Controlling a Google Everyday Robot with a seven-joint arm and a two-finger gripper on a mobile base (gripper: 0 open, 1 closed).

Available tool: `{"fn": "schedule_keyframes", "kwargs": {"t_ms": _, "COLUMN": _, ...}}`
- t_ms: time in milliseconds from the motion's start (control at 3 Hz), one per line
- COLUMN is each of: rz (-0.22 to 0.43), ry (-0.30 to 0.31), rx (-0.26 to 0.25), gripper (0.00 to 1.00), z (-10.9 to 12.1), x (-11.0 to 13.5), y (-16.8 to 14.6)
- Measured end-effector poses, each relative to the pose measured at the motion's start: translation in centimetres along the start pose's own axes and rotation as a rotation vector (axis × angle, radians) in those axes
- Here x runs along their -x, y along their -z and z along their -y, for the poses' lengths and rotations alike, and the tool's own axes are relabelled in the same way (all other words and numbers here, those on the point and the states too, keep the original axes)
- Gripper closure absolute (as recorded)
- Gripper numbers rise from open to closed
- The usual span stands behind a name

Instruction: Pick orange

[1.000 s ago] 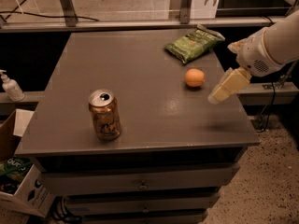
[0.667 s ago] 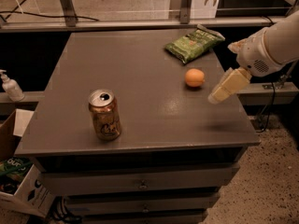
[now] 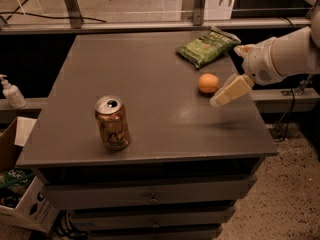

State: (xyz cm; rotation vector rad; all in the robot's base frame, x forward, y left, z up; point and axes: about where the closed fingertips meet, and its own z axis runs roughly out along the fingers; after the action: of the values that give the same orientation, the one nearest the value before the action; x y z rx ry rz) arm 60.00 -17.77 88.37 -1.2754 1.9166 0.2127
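Note:
The orange (image 3: 208, 83) is a small round fruit lying on the right half of the grey table (image 3: 150, 74). My gripper (image 3: 226, 76) comes in from the right on a white arm and hovers just right of the orange, not touching it. It is open and empty: one cream finger (image 3: 230, 90) slants down-left beside the fruit, and the other tip (image 3: 242, 49) shows higher up.
An orange-brown drink can (image 3: 112, 122) stands upright near the table's front left. A green chip bag (image 3: 207, 46) lies at the back right, behind the orange. Drawers sit under the tabletop. A cardboard box (image 3: 15, 184) and a soap bottle (image 3: 11, 91) are at the left.
My gripper has shifted slightly left, closer to the orange. The orange, can and bag have not moved.

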Motion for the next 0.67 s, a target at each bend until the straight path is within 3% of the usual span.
{"fn": "schedule_keyframes", "kwargs": {"t_ms": 333, "rz": 0.059, "ry": -0.04, "rx": 0.013, "gripper": 0.0, "z": 0.4, "x": -0.4, "y": -2.2}}
{"fn": "schedule_keyframes", "kwargs": {"t_ms": 667, "rz": 0.075, "ry": -0.073, "rx": 0.027, "gripper": 0.0, "z": 0.3, "x": -1.3, "y": -3.6}}
